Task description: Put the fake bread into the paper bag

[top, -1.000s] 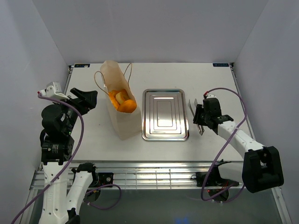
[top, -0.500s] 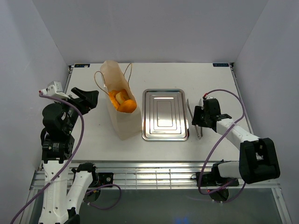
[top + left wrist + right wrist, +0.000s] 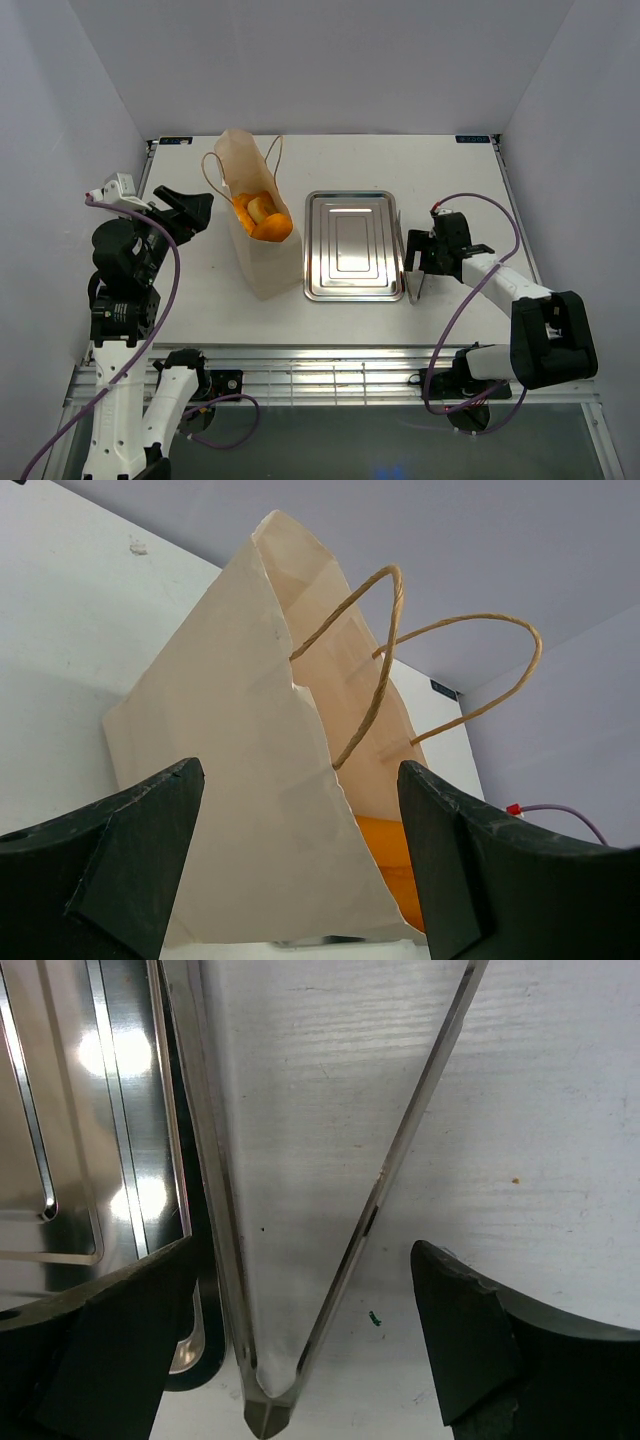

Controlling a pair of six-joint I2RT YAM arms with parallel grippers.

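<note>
The paper bag [image 3: 262,265] stands left of centre on the table with its string handles up; glossy orange fake bread [image 3: 262,217] shows in its mouth. My left gripper [image 3: 192,210] hangs open just left of the bag. In the left wrist view the bag [image 3: 250,810] fills the gap between the fingers of the left gripper [image 3: 298,770], untouched, with bread [image 3: 395,860] showing behind its torn edge. My right gripper [image 3: 416,262] is open, low over the table at the tray's right edge.
A silver rectangular tray [image 3: 355,245] lies right of the bag. Metal tongs [image 3: 412,285] lie on the table against its right rim. In the right wrist view the tongs [image 3: 380,1175] spread in a V between the right gripper's [image 3: 300,1250] fingers, beside the tray [image 3: 100,1110].
My right gripper has opened wide and moved down toward the table. The tongs it was holding now lie spread on the table. The left arm and the bag have barely moved.
</note>
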